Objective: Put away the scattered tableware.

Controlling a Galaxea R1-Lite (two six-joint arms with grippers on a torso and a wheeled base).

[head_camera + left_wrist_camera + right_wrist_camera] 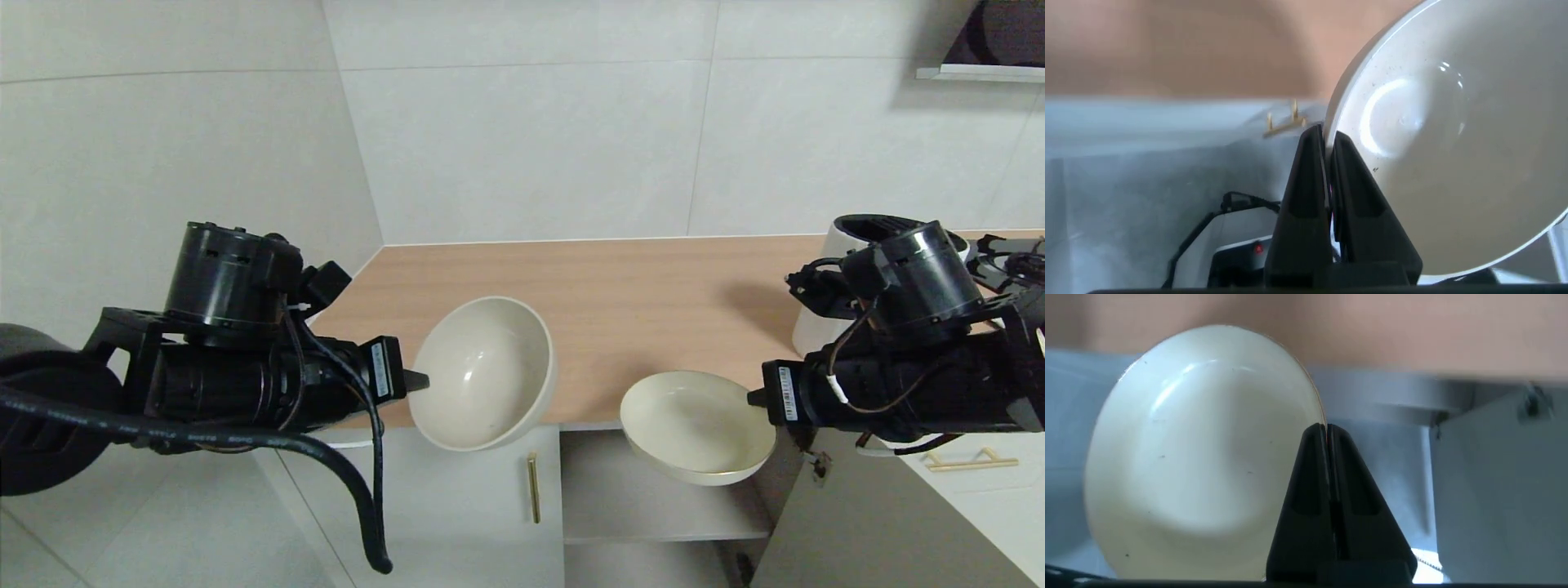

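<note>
My left gripper (420,380) is shut on the rim of a deep cream bowl (482,372), which hangs tilted on its side in front of the wooden countertop (620,294). The left wrist view has the rim pinched between the black fingers (1315,175) of that gripper (1328,140), with the bowl (1454,139) beyond. My right gripper (753,398) is shut on the rim of a shallower cream bowl (694,425), held nearly level over the open cabinet (653,498). From the right wrist, the second bowl (1200,441) sits clamped in the gripper (1327,433).
A white and black appliance (841,278) stands on the counter at the right, behind my right arm. Below the counter, a shut cabinet door with a gold handle (532,487) is left of the open shelf (661,523). An open door (849,523) hangs at the right.
</note>
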